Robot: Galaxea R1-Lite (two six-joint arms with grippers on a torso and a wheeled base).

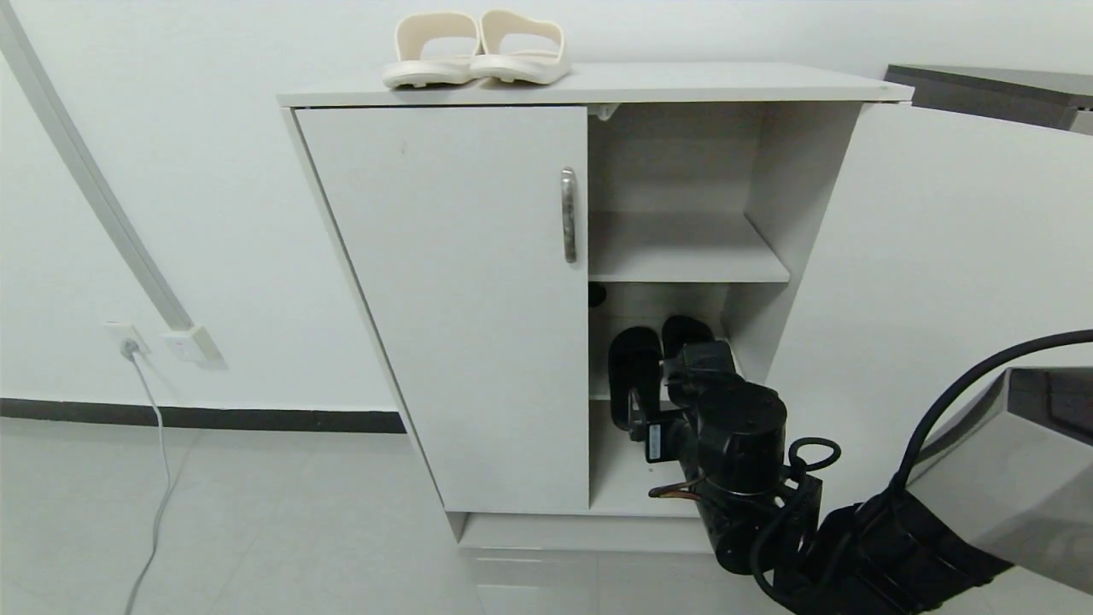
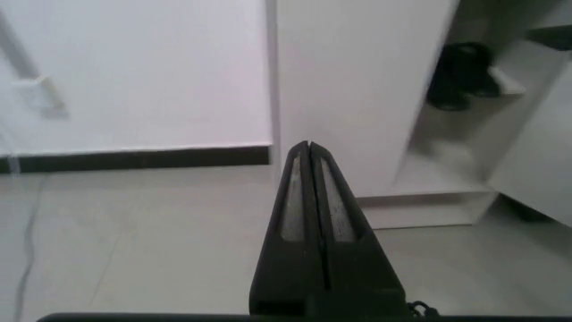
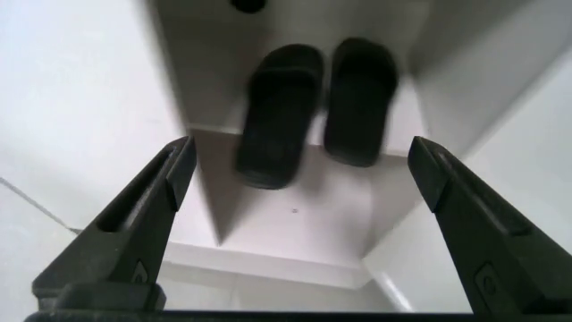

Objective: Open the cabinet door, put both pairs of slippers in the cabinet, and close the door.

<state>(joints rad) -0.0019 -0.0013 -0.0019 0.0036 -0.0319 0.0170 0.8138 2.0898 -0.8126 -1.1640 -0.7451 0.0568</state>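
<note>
Right jaws apart and empty, black slippers (image 3: pixel 279 116) shelved just ahead; left jaws together (idle); cream slippers (image 1: pixel 514 58) wait overhead, cabinet door (image 1: pixel 939 256) open.

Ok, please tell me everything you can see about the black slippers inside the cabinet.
The black slippers are a plain, matte pair, rubbery in look, each with one wide strap. They lie flat, side by side with a narrow gap, on the lower shelf in the open half of the cabinet. The one nearer the shut door seems to stick out over the shelf's front edge. The open right gripper is before them, not touching.
</note>
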